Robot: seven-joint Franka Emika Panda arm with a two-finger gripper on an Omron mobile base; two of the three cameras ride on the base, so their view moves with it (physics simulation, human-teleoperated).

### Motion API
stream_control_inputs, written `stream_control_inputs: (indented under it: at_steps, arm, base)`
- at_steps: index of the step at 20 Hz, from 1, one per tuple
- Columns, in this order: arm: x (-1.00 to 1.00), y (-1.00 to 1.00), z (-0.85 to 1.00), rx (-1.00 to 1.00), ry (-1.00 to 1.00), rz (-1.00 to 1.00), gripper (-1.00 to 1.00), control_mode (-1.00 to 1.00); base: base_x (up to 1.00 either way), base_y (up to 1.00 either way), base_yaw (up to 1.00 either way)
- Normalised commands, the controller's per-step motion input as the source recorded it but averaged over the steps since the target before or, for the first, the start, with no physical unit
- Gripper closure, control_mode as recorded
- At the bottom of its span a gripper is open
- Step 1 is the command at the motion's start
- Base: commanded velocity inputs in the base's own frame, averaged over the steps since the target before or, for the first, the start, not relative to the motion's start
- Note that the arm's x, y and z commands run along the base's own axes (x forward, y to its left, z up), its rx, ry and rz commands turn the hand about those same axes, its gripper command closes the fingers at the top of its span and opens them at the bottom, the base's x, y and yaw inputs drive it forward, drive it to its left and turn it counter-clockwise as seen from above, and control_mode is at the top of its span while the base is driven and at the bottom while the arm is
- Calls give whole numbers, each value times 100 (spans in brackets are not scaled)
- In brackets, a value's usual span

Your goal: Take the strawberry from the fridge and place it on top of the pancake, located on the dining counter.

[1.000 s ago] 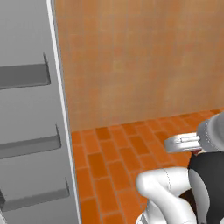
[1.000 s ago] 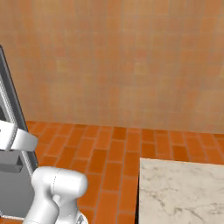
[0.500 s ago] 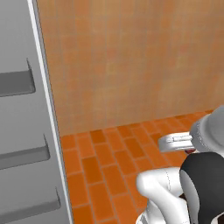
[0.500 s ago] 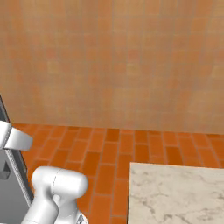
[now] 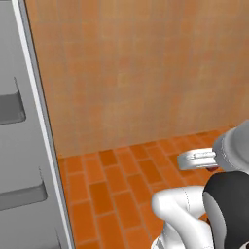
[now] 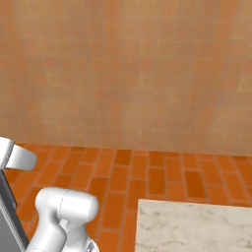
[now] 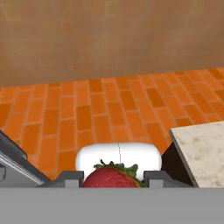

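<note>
**Strawberry held in the hand, near the corner of the desk**

The hand (image 7: 113, 181) is closed on the strawberry (image 7: 114, 176). The red berry with its green leaves sits between the two dark fingers (image 7: 68, 177). Only the top half of the berry shows; the rest is cut off at the bottom of the hand view. The finger tips are mostly cut off too.

Past the strawberry lies an orange brick floor (image 7: 109, 109), and behind that a tan tiled wall (image 7: 109, 35). To the right of the strawberry is a corner of the beige stone desk (image 7: 202, 148). Most of the desk is out of the picture, so what lies on it cannot be seen.

Left of the strawberry stands the grey fridge (image 5: 24, 160). Only its edge and parts of its door shelves show.
</note>
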Motion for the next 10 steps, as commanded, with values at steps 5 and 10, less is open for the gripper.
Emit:
stream_control_inputs:
  at_steps: [5, 10]
  arm:
    - [0, 0, 0, 0, 0, 0, 100, 100]
    - [0, 0, 0, 0, 0, 0, 100, 100]
  base:
    - [67, 0, 0]
    - [70, 0, 0]
